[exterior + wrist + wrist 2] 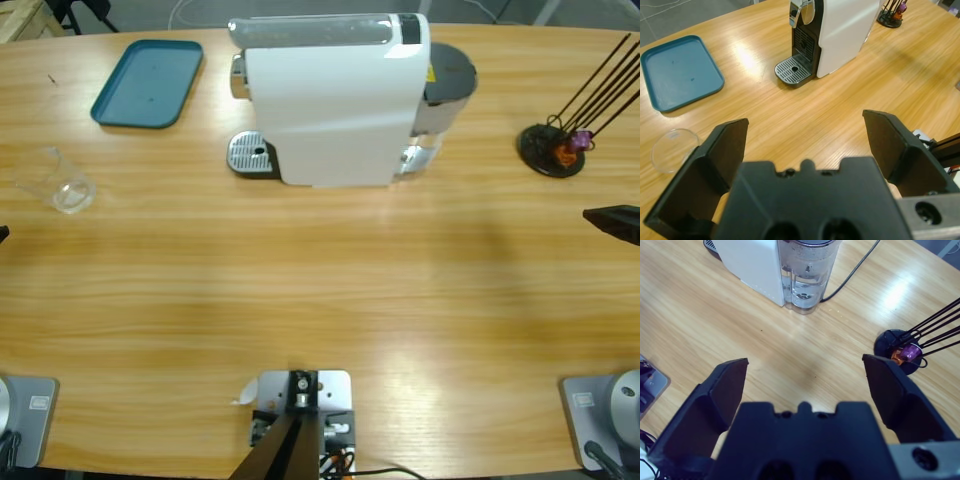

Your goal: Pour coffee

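Note:
A small clear glass tumbler (pixel 68 186) stands near the table's left edge, and no coffee shows in it. In the left wrist view the tumbler (pixel 672 150) sits left of my left gripper (pixel 805 122), which is open and holds nothing. The white coffee machine (pixel 335 100) stands at the back middle with its metal drip tray (pixel 250 154) facing left. My right gripper (pixel 805 362) is open and empty above bare wood. In the high view only the grippers' black tips show, at the left and right edges.
A teal tray (pixel 148 82) lies at the back left. A black capsule stand (pixel 552 150) with purple and orange capsules and thin rods sits at the back right. The machine's clear water tank (pixel 807 275) and black cord (pixel 855 267) are at its right end.

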Available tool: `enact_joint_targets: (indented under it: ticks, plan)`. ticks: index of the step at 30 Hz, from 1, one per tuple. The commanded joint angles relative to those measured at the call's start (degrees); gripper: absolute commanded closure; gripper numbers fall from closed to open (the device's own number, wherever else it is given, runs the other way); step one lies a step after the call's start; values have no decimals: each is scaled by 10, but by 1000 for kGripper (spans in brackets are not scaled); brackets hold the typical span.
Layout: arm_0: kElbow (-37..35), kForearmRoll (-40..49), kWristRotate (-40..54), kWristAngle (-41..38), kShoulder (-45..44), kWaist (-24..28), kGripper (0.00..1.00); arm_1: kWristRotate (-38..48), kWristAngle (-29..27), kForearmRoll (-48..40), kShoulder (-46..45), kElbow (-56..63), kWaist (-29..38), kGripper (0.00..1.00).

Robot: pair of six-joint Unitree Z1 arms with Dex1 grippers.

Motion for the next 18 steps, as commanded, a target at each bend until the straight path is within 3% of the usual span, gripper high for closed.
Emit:
enact_joint_targets:
  ticks: [1,8,18]
  plan:
    - [25,-11,4,-7,7,-7,0,-7,3,-1,20,12,-2,0]
    - [17,-21,-28,4,23,-7,0,-7,3,-1,18,12,-2,0]
    - [-179,15,-136,-1,231,-4,0,-7,4,-1,25,11,-2,0]
